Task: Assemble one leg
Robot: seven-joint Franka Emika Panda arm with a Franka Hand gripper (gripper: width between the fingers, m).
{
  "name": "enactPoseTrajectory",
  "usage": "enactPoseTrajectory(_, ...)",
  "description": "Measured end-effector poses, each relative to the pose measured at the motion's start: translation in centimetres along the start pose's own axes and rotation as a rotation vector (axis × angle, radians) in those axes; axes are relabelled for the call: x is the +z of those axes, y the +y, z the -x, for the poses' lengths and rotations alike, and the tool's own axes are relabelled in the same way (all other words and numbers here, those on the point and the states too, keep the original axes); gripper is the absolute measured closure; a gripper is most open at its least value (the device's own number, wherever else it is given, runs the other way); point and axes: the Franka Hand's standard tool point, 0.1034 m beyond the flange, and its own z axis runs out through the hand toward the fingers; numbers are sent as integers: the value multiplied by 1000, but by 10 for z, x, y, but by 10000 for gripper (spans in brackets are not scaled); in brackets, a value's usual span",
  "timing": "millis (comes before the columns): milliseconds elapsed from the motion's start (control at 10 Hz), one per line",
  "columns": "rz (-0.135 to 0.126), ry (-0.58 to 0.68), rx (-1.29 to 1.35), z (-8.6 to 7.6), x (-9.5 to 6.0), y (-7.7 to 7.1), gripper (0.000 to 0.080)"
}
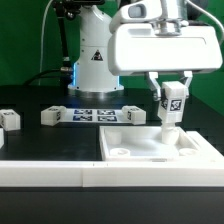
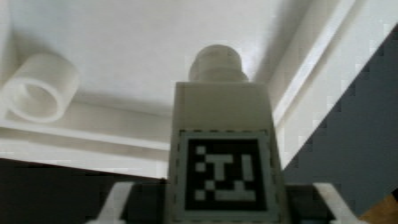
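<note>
Marker board (image 1: 95, 116), pocketed white panel (image 1: 196, 150)

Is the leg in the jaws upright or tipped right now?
Upright. The exterior view shows the leg vertical, the gripper shut on its tagged top, lower end over the white panel.

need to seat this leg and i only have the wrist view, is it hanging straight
observer: yes, in the exterior view the leg stands upright, pinched near its top by the gripper.
operator: where is it over the big piece
observer: its lower end is at the far edge of the large white piece; I cannot tell if they touch.
operator: spare legs around
observer: another white post sits beside the marker board.
</note>
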Motion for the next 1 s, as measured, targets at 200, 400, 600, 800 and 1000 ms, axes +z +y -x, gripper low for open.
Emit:
enactPoseTrajectory(200, -3, 22, -9, -20, 7, -1, 508)
enactPoseTrajectory(400, -9, 25, -8, -33, 15, -2, 508)
enactPoseTrajectory(600, -11, 33, -7, -46, 24, 0, 508)
enactPoseTrajectory(800, -12, 36, -4, -48, 30, 1, 508)
enactPoseTrajectory(1000, -11, 42, -5, -42, 36, -1, 508)
